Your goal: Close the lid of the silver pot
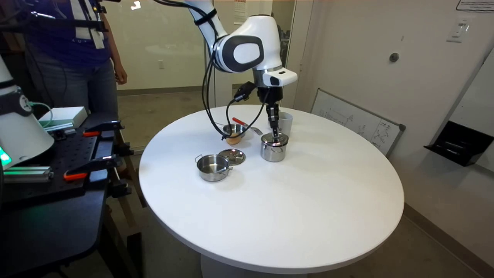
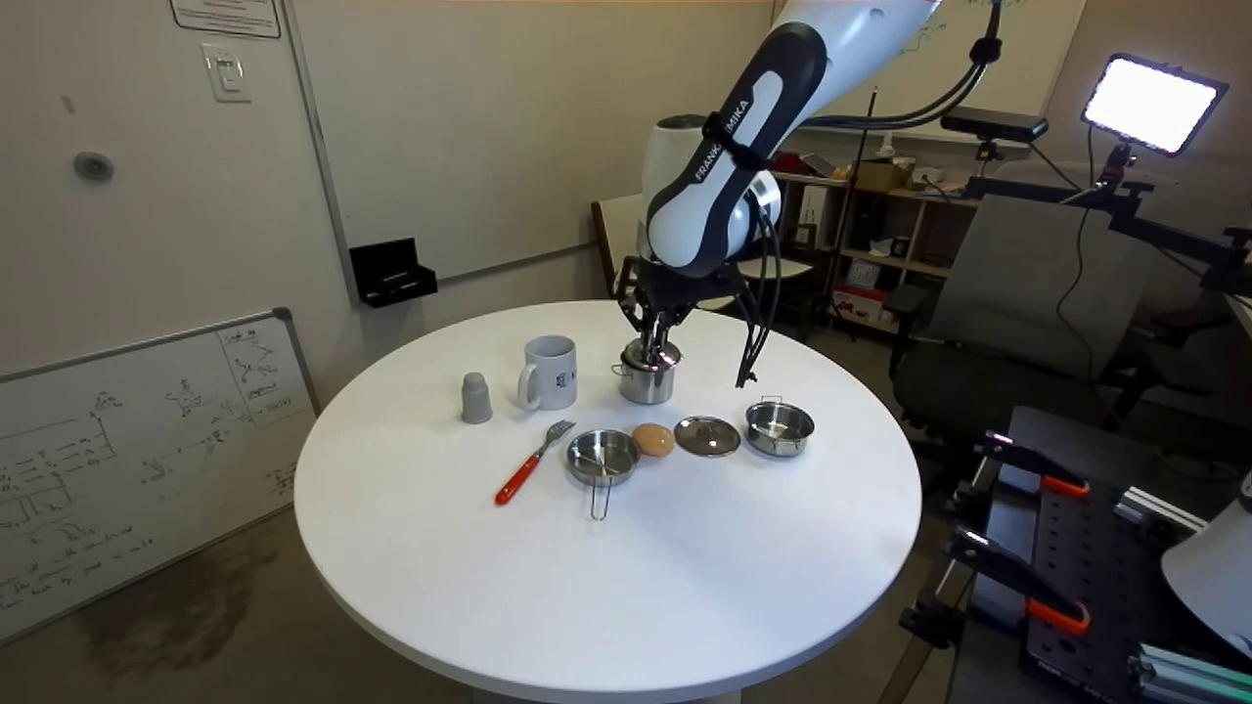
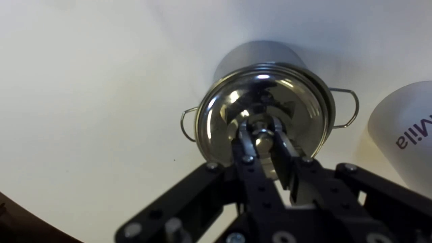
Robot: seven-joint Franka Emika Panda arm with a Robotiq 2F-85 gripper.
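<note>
The silver pot stands upright on the round table in both exterior views [image 1: 273,154] [image 2: 646,385]. Its shiny wall [image 3: 260,52] and two wire handles show in the wrist view. The silver lid [image 3: 219,135] lies over the pot's mouth, also in both exterior views [image 1: 268,139] [image 2: 669,354]. In the wrist view a strip of pot rim shows at the lid's right side, so the lid looks slightly off centre; I cannot tell if it is fully seated. My gripper [image 3: 262,125] points down above the pot [image 1: 275,136] [image 2: 651,344], its fingers closed on the lid's knob.
A white mug [image 2: 550,372] stands close to the pot, with a grey cup [image 2: 475,396] beyond. A red-handled fork [image 2: 533,464], small pan [image 2: 592,455], egg [image 2: 653,440], another flat lid [image 2: 707,436] and a shallow silver bowl [image 2: 780,432] lie on the table.
</note>
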